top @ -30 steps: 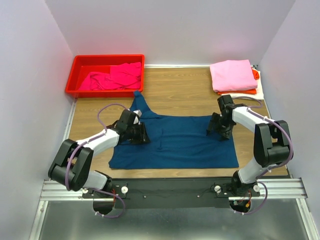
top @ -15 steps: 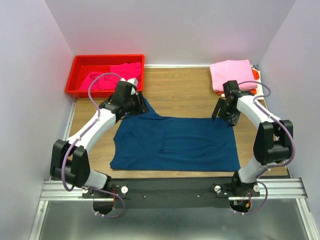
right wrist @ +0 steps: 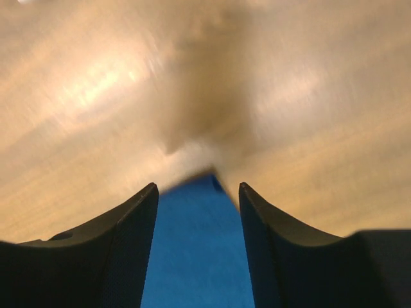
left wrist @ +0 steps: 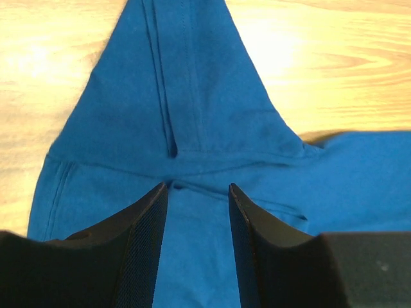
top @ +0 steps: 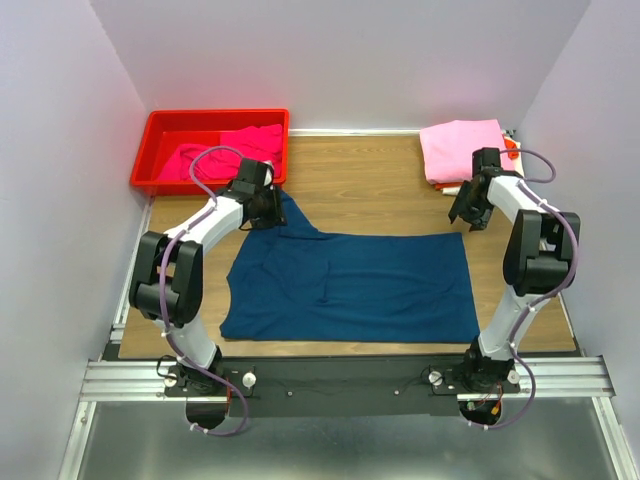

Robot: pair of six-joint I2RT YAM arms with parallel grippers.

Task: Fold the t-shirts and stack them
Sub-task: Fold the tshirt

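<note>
Both arms have swung away from the middle of the navy t-shirt (top: 350, 285) out to its far edge, and the cloth now lies flatter and wider on the counter (top: 370, 190).

From above, the shirt's long axis runs left to right. The left gripper (top: 265, 203) sits over the far-left sleeve, which points toward the red bin (top: 160, 130) holding a magenta t-shirt (top: 235, 152). The right gripper (top: 468, 208) hangs just beyond the far-right corner, near the pink t-shirt (top: 462, 148) that tops the stack. Each arm is nearest its own far corner. This view does not settle how the jaws stand.

At the left wrist, the fingers (left wrist: 144, 244) are spread with nothing between them. The sleeve (left wrist: 186, 77) stretches straight ahead, its seam centred in the gap, so I judge that a short reach forward and down would take it.

At the right wrist, the picture is blurred, yet the fingers (right wrist: 128, 244) are plainly parted. The shirt's corner tip lies between them on bare wood, not pinched; only this view shows the corner already inside the gap.
</note>
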